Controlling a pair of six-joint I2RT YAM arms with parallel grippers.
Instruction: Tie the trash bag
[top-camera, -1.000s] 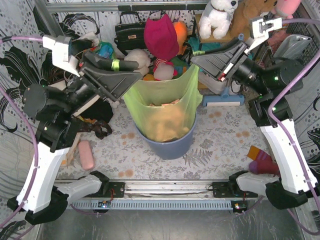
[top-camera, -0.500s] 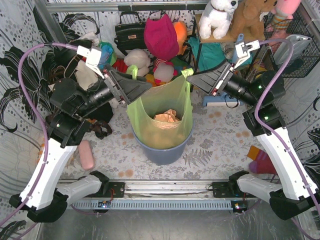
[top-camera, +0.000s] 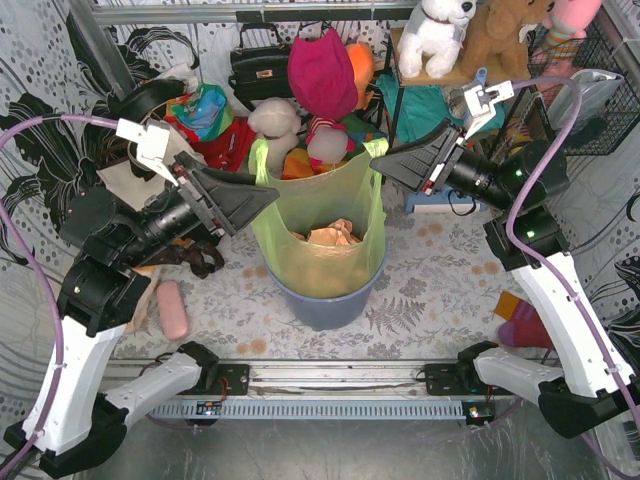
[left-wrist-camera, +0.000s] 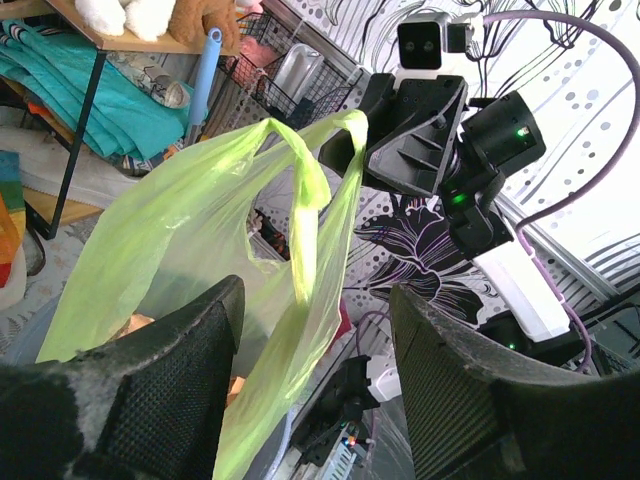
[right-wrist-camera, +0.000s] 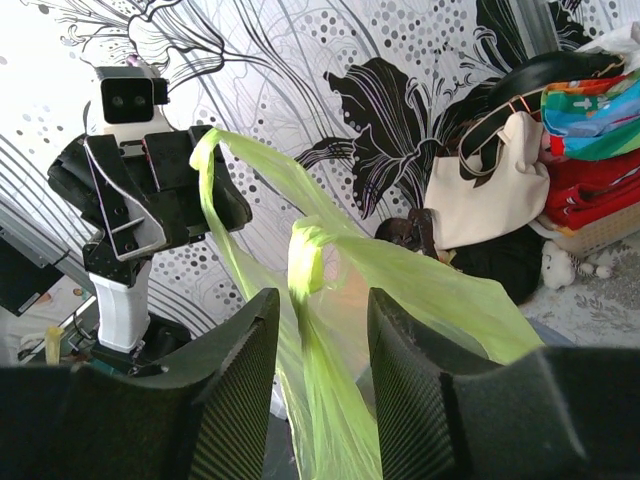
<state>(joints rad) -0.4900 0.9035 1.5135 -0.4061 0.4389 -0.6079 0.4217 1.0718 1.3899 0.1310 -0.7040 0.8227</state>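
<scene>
The light-green trash bag (top-camera: 320, 215) sits in the round blue-grey bin (top-camera: 335, 300) with crumpled brown paper (top-camera: 328, 234) inside. Its two handle loops stand up at the left and right of the mouth. My left gripper (top-camera: 268, 196) is at the left handle, jaws open; in the left wrist view (left-wrist-camera: 315, 340) a strip of the bag (left-wrist-camera: 300, 230) hangs between the fingers. My right gripper (top-camera: 383, 160) is at the right handle, jaws open; in the right wrist view (right-wrist-camera: 322, 330) the handle loop (right-wrist-camera: 308, 258) stands between the fingers.
Plush toys, a pink-red bag (top-camera: 322, 70) and a black handbag (top-camera: 260, 65) crowd the back. A cream tote (right-wrist-camera: 485, 195) lies at back left. A pink object (top-camera: 172, 308) lies left of the bin, a red-purple one (top-camera: 525, 328) at right.
Both grippers have come down from a high stretch of the bag. The left arm has swung back left and lower. The bag mouth now sags wider.
</scene>
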